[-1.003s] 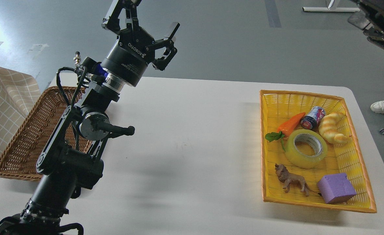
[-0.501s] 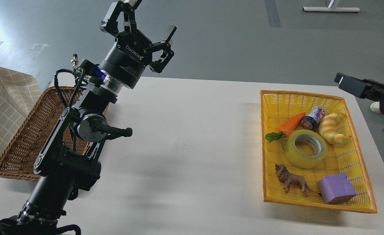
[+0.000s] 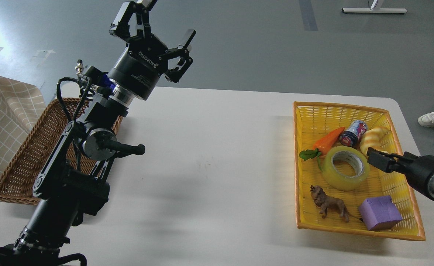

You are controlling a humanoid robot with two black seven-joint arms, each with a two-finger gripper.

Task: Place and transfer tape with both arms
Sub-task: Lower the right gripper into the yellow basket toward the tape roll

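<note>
The tape (image 3: 345, 168) lies flat, core hole upward, in the middle of the yellow basket (image 3: 412, 218). Judged light, rigid and smooth-sided; the likeliest hold is one finger inside the core, one outside on the wall. At its 11 o'clock lies the carrot (image 3: 327, 141), at 1 o'clock the croissant (image 3: 372, 137), at 7 o'clock the lion (image 3: 329, 204). The right gripper (image 3: 376, 158), half a second ago above the basket's far corner, now hovers just beside the roll at 3 o'clock; its opening cannot be told. The left gripper (image 3: 158, 18), fingers spread and empty, has shifted slightly left.
</note>
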